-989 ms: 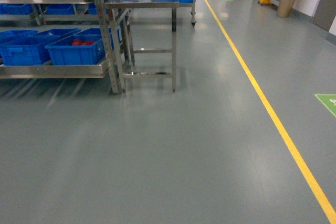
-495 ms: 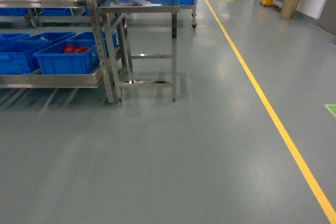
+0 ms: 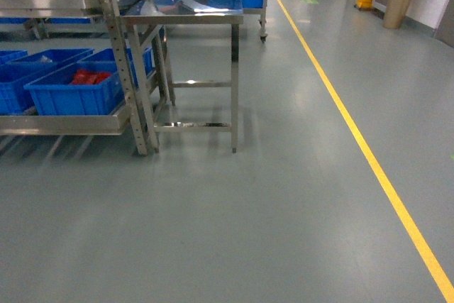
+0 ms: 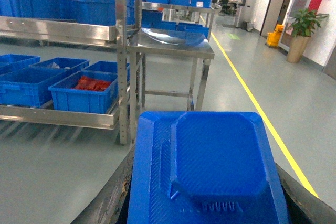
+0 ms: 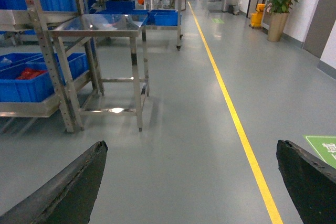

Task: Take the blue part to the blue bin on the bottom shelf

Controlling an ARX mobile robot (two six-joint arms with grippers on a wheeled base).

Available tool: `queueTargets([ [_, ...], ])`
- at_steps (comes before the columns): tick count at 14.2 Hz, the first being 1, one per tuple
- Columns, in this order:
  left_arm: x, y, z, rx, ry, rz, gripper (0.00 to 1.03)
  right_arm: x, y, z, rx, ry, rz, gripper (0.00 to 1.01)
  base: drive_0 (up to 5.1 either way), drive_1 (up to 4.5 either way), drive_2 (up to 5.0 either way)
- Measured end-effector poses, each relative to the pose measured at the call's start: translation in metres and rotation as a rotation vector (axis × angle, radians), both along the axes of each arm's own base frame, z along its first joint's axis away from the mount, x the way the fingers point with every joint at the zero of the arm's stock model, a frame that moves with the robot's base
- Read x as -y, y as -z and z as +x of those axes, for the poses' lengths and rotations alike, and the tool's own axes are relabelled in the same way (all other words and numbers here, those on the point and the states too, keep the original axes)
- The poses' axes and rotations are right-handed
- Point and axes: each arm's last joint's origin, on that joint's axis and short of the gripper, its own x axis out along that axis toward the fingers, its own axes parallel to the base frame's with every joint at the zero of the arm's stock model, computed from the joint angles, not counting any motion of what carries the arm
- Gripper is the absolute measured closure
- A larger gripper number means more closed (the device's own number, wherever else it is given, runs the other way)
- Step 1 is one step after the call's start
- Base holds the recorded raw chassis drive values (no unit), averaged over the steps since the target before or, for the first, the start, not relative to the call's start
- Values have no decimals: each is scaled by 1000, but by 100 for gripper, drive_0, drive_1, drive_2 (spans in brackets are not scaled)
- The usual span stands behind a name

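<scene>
A: Carrying the blue part (image 4: 210, 166) between the left jaws, by the look of it. It fills the near half of the left wrist view, and the dark pads (image 4: 107, 203) show at its lower edges on both sides. I read those jaws as closed on it, though the contact itself is hidden under the part.

B: And the right side?

A: Right jaws wide apart, nothing between the two dark fingers (image 5: 63, 187), only floor (image 5: 184, 145).

B: Where does the part have to go?

A: The bottom shelf (image 3: 64, 123) lies far and to the left in the head view, its steel front rail running left to right. Blue bins sit on it side by side; the nearest bin (image 3: 74, 90) holds red pieces, and another bin (image 3: 18, 86) is just left of it, touching or almost so.

B: So which arm is better placed?

A: The left one, since it has the part and the shelf is on its side. The part's long axis points away from the camera, roughly toward the shelf posts (image 3: 124, 69).

B: Anything in the way?

A: A steel worktop (image 3: 186, 8) stands just right of the shelf, legs near the post. Right of that the floor is open, with a yellow line (image 3: 355, 140) running far down the aisle. My guess is the base needs to close in before any reach; the shelf is well apart from both arms now.
</scene>
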Motion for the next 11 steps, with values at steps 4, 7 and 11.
queueTargets([
  [4,0,0,0,2,-1,-1,59,0,0,0,-4,0,0,3,-2,421,-424],
  [7,0,0,0,1,0,-1,59,0,0,0,2,0,0,3,-1,422,-423],
  [11,0,0,0,-3,-1,1,59,0,0,0,2,0,0,3,-4,419,-427],
])
